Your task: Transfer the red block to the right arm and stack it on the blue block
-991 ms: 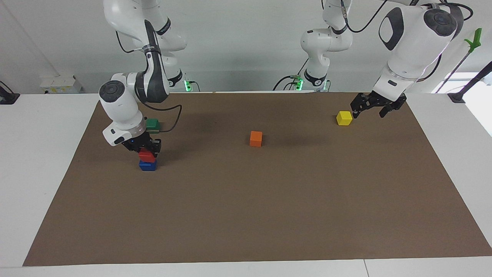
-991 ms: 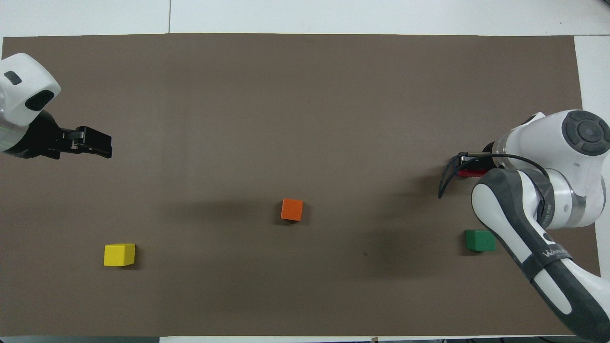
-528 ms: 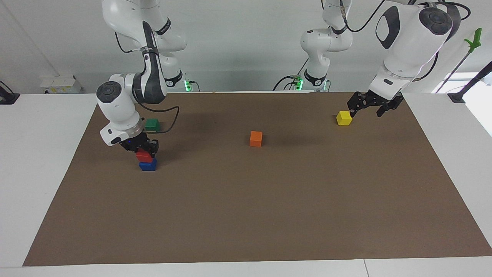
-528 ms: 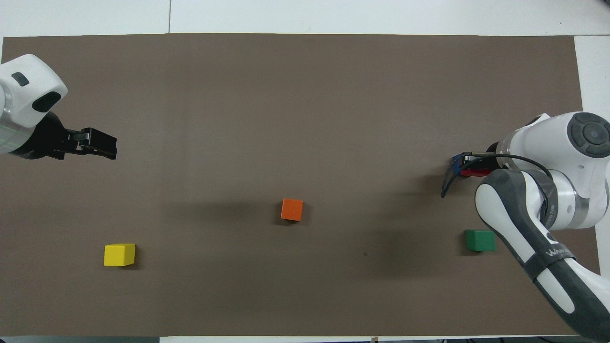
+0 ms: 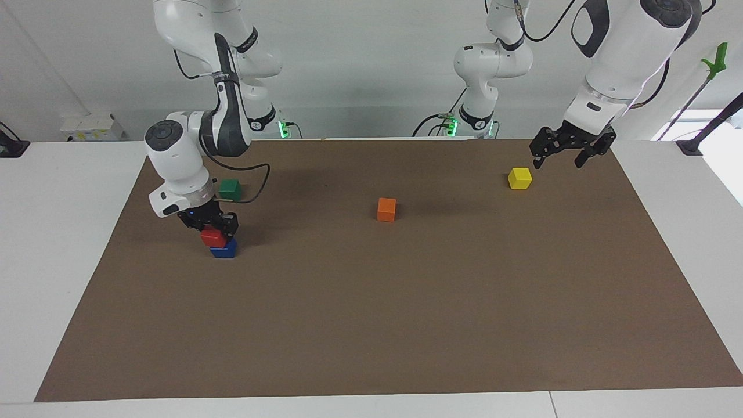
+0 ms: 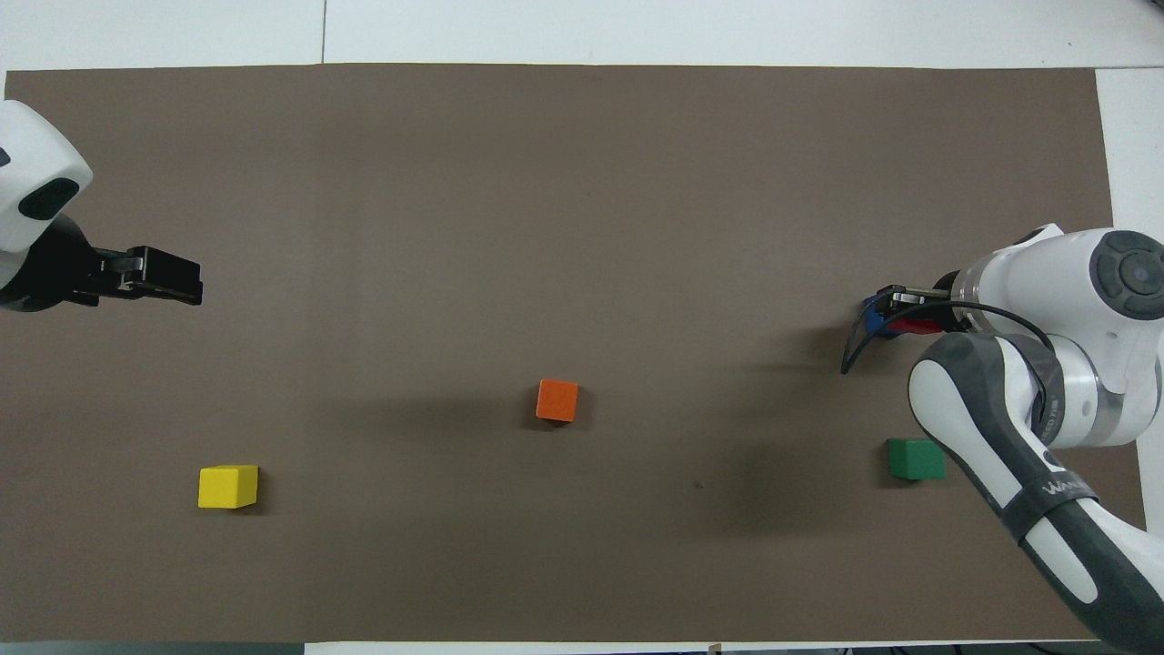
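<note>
Change: the left gripper (image 5: 572,152) has risen slightly and still hangs high, away from the yellow block (image 5: 520,178); the right gripper (image 5: 213,223) has shifted slightly toward the robots over the stack.
Red block (image 5: 213,237): sits on the blue block (image 5: 223,249), offset outward, at the right arm's end of the table.
Right gripper: down on the red block, fingers at its sides; whether they pinch it I cannot tell.
Left gripper: fingers spread, holding nothing.
Around: the green block (image 5: 230,188) lies nearer the robots than the stack, close by the right arm (image 5: 180,168); the orange block (image 5: 386,209) sits mid-table.
Surface: brown mat (image 5: 406,313) on a white table (image 5: 52,232); pale wall.
Count: five blocks, two arms.
</note>
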You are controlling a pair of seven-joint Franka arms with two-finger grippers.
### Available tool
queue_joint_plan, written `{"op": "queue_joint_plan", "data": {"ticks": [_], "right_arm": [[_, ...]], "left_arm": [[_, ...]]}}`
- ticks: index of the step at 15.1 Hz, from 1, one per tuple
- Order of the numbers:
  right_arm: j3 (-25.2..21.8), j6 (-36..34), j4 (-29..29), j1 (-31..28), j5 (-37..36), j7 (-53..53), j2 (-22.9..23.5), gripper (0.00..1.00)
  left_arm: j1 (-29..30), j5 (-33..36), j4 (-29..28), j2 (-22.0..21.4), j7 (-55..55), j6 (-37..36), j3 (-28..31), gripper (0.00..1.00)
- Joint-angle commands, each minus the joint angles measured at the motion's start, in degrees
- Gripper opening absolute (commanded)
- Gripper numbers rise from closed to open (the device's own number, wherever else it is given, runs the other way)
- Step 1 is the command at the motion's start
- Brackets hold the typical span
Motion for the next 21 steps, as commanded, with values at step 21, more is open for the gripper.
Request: {"op": "queue_joint_plan", "data": {"ticks": [21], "right_arm": [[0.45, -51.11, 31.84, -2.30, -0.33, -21.37, -6.41, 1.00]], "left_arm": [[0.18, 0.74, -0.54, -0.85, 0.52, -0.83, 0.10, 1.00]]}}
